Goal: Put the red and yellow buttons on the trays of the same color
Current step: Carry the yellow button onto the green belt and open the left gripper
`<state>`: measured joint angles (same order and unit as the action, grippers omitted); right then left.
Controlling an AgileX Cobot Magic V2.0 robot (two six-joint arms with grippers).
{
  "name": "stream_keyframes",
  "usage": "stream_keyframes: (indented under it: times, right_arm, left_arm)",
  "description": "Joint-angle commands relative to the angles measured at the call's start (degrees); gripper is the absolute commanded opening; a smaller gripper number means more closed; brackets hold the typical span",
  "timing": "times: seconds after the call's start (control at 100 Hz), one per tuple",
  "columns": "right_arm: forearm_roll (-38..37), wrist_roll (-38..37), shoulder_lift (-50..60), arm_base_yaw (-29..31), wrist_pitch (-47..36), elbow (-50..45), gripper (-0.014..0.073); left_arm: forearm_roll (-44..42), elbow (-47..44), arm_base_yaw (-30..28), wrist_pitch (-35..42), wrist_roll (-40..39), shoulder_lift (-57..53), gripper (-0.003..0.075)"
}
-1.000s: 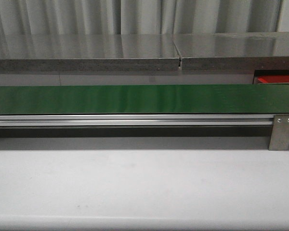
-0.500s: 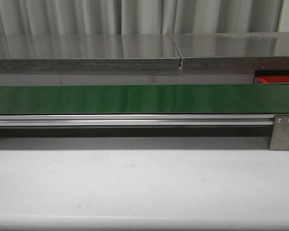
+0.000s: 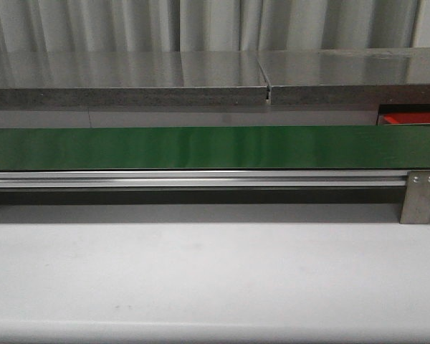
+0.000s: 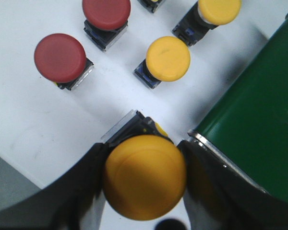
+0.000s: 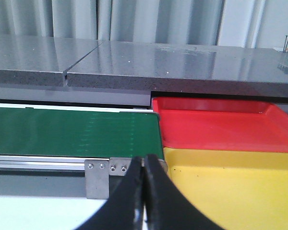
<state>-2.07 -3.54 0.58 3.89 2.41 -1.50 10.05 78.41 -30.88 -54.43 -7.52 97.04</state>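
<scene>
In the left wrist view my left gripper [image 4: 145, 176] is shut on a yellow button [image 4: 145, 176], its dome filling the gap between the black fingers [image 4: 79, 191]. Beyond it on the white table lie two more yellow buttons [image 4: 168, 58] [image 4: 219, 9] and two red buttons [image 4: 60, 57] [image 4: 106, 12]. In the right wrist view my right gripper [image 5: 145, 165] is shut on nothing, its tips pressed together in front of the conveyor's end. The red tray [image 5: 221, 127] and the yellow tray [image 5: 230, 191] sit side by side past the belt's end. Neither gripper shows in the front view.
A green conveyor belt [image 3: 215, 147] with a silver rail runs across the front view, a metal bracket [image 3: 418, 197] at its right end. The belt's edge [image 4: 259, 124] lies close beside my left gripper. A grey counter [image 3: 201, 75] stands behind the belt. A sliver of the red tray [image 3: 412, 119] shows at the right.
</scene>
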Motion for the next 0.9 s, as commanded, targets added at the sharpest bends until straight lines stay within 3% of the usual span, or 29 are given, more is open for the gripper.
stream_keyframes:
  times: [0.0,0.66,0.89]
  right_arm:
    - [-0.46,0.28,1.02,0.27,-4.56,1.24,-0.0117]
    - [-0.46,0.28,1.02,0.27,-4.56,1.24,-0.0117]
    - [-0.46,0.28,1.02,0.27,-4.56,1.24,-0.0117]
  left_arm:
    - [0.76,3.06,1.59,0.80,0.41,-2.94,0.0239]
    - [3.68,20.54,14.25,-4.75,0.41,9.16,0.0239]
    - [3.68,21.78,15.40,-5.18,0.41,11.45,0.0239]
